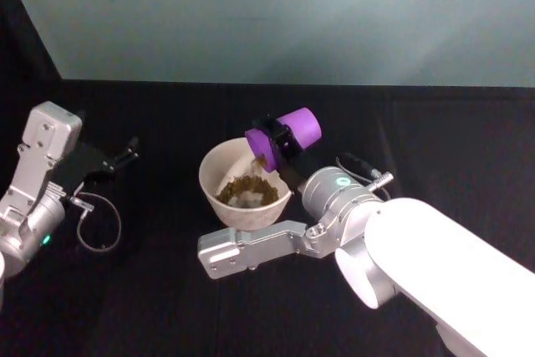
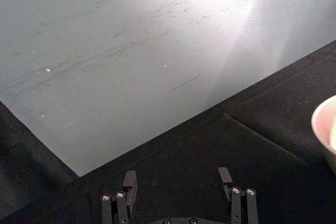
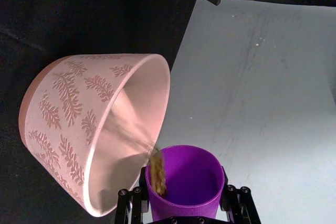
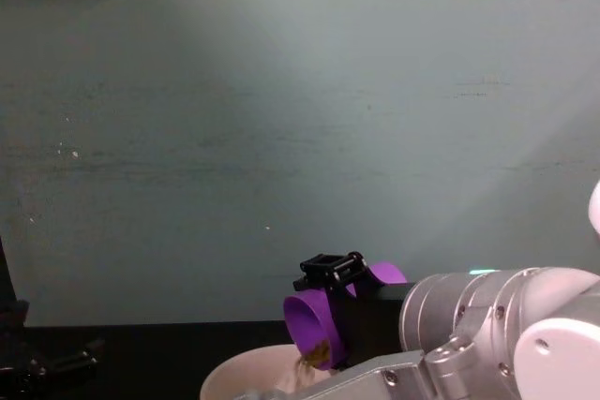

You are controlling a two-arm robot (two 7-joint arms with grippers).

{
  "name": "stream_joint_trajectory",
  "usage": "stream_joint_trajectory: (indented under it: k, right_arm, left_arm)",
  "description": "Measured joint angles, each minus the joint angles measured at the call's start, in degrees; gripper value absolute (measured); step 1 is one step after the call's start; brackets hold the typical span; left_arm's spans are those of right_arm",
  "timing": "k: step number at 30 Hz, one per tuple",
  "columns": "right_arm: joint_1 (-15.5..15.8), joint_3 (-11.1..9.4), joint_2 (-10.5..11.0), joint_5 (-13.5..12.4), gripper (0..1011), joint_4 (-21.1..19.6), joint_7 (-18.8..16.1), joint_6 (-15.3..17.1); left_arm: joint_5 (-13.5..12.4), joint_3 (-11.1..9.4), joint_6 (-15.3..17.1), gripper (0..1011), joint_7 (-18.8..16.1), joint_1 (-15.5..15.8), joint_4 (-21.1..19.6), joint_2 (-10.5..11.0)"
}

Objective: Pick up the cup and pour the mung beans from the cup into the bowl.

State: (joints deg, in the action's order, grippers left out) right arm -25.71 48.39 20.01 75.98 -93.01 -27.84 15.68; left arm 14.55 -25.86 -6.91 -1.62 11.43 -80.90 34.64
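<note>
Right gripper [image 1: 280, 141] is clamped on the cup [image 1: 298, 127], one finger on each side of its wall. Cup is tipped nearly onto its side, mouth facing the bowl [image 1: 209, 166] and just above the bowl's right rim, base pointing away.

Right wrist view: thin stream of mung beans [image 3: 157, 174] leaving the cup's [image 3: 185, 178] lip toward the bowl's [image 3: 68, 103] open mouth. Bowl's outer wall has a leaf pattern.

Head view: I see a heap of beans [image 1: 247, 191] already at the bottom of the bowl. Bowl sits upright on the black-covered table [image 1: 167, 307], mid-table, well in from the far edge.

Chest view: cup [image 4: 305, 325] hangs over the bowl rim [image 4: 244, 372], grains [image 4: 317, 354] at its lip.

Left gripper [image 1: 125, 152] is parked toward the table's left side, well apart from the bowl, fingers [image 2: 129, 179] spread with nothing between them. Its wrist camera catches the bowl's rim [image 2: 323, 124] at the frame edge.
</note>
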Motion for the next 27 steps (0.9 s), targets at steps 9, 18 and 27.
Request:
stream_joint_trajectory:
  k: [9, 18, 27]
  right_arm:
    - [0.1, 0.0, 0.1, 0.3, 729, -0.3, -0.3, 0.0]
    - [0.2, 0.0, 0.1, 0.4, 729, -0.4, -0.3, 0.1]
    - [0.3, 0.0, 0.1, 0.8, 729, -0.6, -0.6, 0.1]
  left_arm:
    - [0.0, 0.0, 0.0, 1000, 0.0, 0.0, 0.0, 0.0]
    - [0.0, 0.0, 0.0, 1000, 0.0, 0.0, 0.0, 0.0]
    - [0.0, 0.0, 0.0, 1000, 0.0, 0.0, 0.0, 0.0]
